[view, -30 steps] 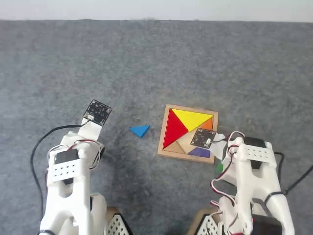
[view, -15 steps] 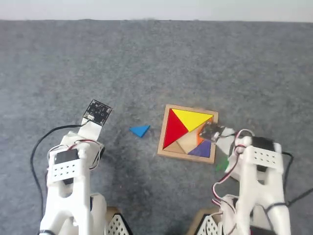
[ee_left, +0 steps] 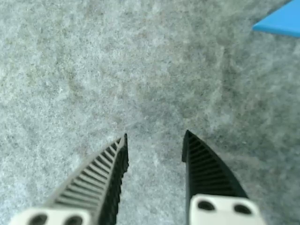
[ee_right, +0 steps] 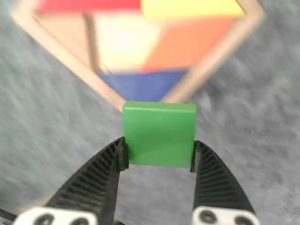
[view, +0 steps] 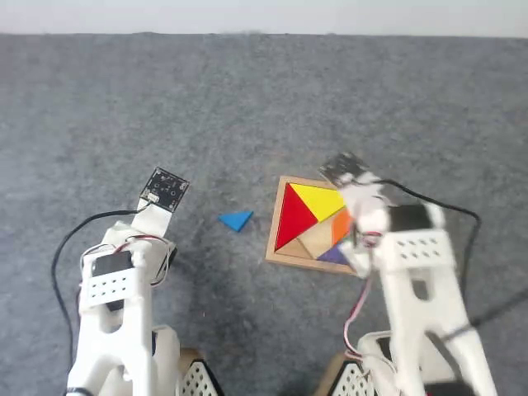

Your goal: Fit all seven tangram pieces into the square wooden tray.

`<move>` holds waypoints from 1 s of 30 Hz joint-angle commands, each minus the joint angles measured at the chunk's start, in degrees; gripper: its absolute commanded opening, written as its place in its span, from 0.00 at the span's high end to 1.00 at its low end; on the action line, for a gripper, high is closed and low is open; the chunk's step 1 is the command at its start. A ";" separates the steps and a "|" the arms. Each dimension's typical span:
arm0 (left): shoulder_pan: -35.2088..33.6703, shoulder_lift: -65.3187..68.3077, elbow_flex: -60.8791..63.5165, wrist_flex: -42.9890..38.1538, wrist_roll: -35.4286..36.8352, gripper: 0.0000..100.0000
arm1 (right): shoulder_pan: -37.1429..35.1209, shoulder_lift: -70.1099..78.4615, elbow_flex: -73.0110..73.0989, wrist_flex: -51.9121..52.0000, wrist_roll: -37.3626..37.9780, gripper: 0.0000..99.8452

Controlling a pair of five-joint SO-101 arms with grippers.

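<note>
Green square piece (ee_right: 159, 133): pinched edge to edge by the right end effector (ee_right: 158, 152), flat face up, held just outside the near corner of the square wooden tray (view: 273, 227). The edge grip leaves the underside free, likely so the piece can be lowered flat.

Tray contents: red triangle (view: 293, 219), yellow triangle (view: 320, 199), orange piece (view: 339, 225), blue-violet piece (ee_right: 143, 86) along the near rim. The pale area between red and orange is either an open gap or a bare wood piece; I cannot tell which. If it is a gap, it is probably the square's seat.

Blue triangle (view: 238, 220): loose on the grey-covered bench (view: 165, 107), just beside the tray's left rim, not yet placed.

Left end effector (ee_left: 155, 138): jaws spread and holding nothing, low over the bench and short of the blue triangle. It is plausibly parked there for that pick.
</note>
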 commanded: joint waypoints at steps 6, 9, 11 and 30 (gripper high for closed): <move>0.09 -0.35 -0.40 0.00 -0.35 0.82 | -9.27 21.93 -12.04 -7.78 -18.02 0.88; 0.09 -0.35 -0.40 0.00 -0.35 0.82 | -10.24 25.54 -13.63 -9.71 -19.34 0.87; 0.09 -0.35 -0.40 0.00 -0.44 0.82 | -11.74 26.95 -13.71 -11.82 -19.34 0.87; 0.09 -0.35 -0.40 0.00 -0.53 0.82 | -12.44 22.11 -13.19 -10.42 -9.58 0.62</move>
